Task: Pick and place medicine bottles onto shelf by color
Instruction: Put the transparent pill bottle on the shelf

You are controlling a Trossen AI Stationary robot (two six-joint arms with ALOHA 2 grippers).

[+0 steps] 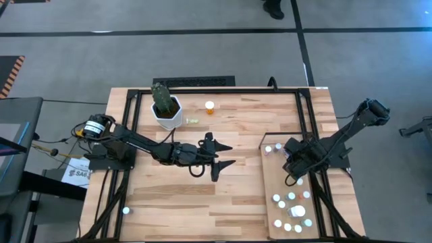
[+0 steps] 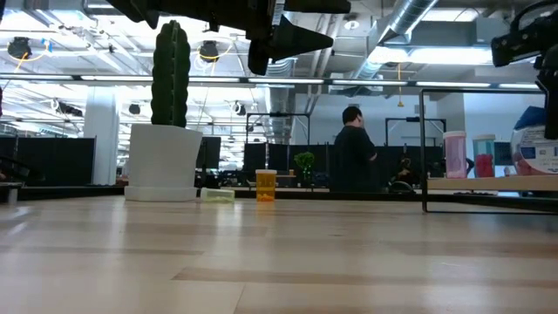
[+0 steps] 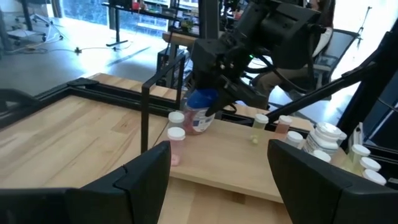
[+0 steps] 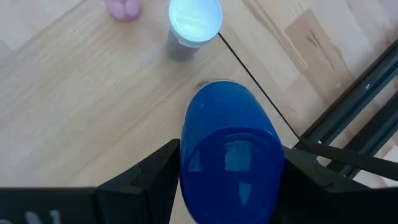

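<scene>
We set the blue-capped bottle down gently on the shelf's far end.

At the left, our left hand (image 1: 226, 154) waits with its fingers spread wide and nothing in them, above the middle of the striped planked wooden surface (image 1: 229, 202); far behind it stand the white pot with a cactus (image 1: 167, 108) and a small orange bottle (image 1: 210, 107). At the right, our right hand (image 4: 229, 180) grips the blue-capped, blue-labelled medicine bottle (image 4: 230, 155) over the far end of the smooth pale plywood shelf (image 1: 270, 185). We should lower it straight and upright, clear of the white-capped pink bottles (image 3: 176, 133) just beside it, and release only once it rests on the shelf.
</scene>
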